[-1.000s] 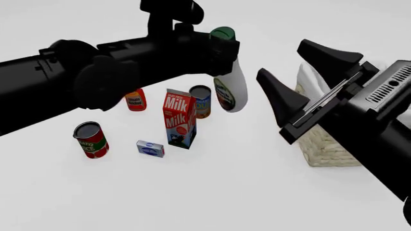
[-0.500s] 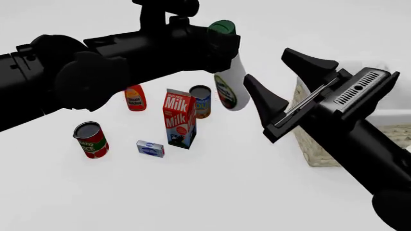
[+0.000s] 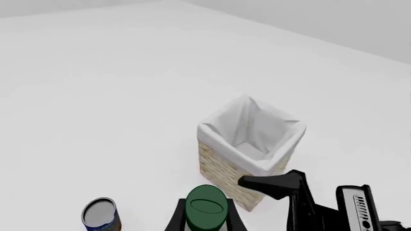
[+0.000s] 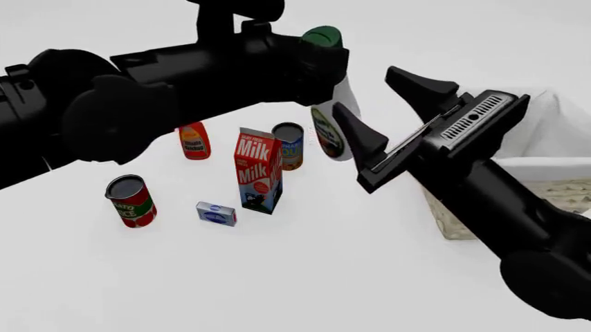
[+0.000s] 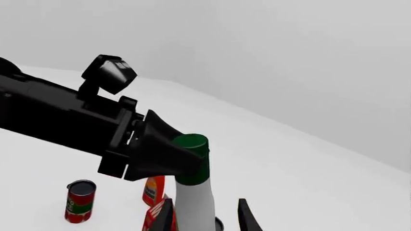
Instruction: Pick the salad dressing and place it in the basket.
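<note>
White dressing bottle (image 4: 340, 117) hangs in the air, clear of the surface (image 4: 277, 277), with the left tool (image 4: 319, 66) clamped on its green cap (image 4: 320, 36). The bottle tilts a little, its label end pointing down toward the middle of the surface. In the right wrist view the left tool's fingers (image 5: 160, 154) pinch the cap itself.

Right tool (image 4: 388, 114) hovers just beside the bottle with its fingers spread wide and nothing between them.

Near the right edge stands the basket (image 4: 554, 187), its white lining folded over the rim, partly hidden by the right arm (image 4: 499, 214).

Resting on the surface below the bottle are a milk carton (image 4: 257, 169), a blue can (image 4: 289, 145), a red bottle (image 4: 194, 141), a red can (image 4: 131, 200) and a small box (image 4: 216, 213).
</note>
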{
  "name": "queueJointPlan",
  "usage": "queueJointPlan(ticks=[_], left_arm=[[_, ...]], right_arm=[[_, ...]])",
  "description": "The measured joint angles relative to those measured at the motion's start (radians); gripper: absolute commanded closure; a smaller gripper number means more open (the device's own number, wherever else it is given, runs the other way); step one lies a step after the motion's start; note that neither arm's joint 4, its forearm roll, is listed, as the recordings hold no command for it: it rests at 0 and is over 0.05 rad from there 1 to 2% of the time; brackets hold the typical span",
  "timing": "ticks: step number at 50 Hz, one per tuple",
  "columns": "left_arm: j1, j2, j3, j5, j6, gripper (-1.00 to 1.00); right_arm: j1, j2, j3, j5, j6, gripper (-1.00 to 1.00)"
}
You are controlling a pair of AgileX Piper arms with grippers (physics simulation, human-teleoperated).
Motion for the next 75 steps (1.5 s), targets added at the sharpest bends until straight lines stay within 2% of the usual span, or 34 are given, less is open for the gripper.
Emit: queueJointPlan(ticks=[28, 52, 53, 75], left_arm=[[-0.024, -0.025, 0.002, 0.010, -0.006, 1.00], [-0.050, -0.048, 0.014, 0.016, 0.002, 1.00], [-0.051, -0.048, 0.015, 0.016, 0.003, 1.00], [-0.055, -0.059, 0.019, 0.012, 0.004, 1.00]], right_arm=[[0.006, 0.096, -0.050, -0.023, 0.008, -1.00], [0.021, 0.145, -0.105, 0.001, 0.004, -1.00], [0.022, 0.145, -0.107, 0.003, 0.003, 1.00], [0.035, 0.143, -0.109, 0.003, -0.023, 1.00]])
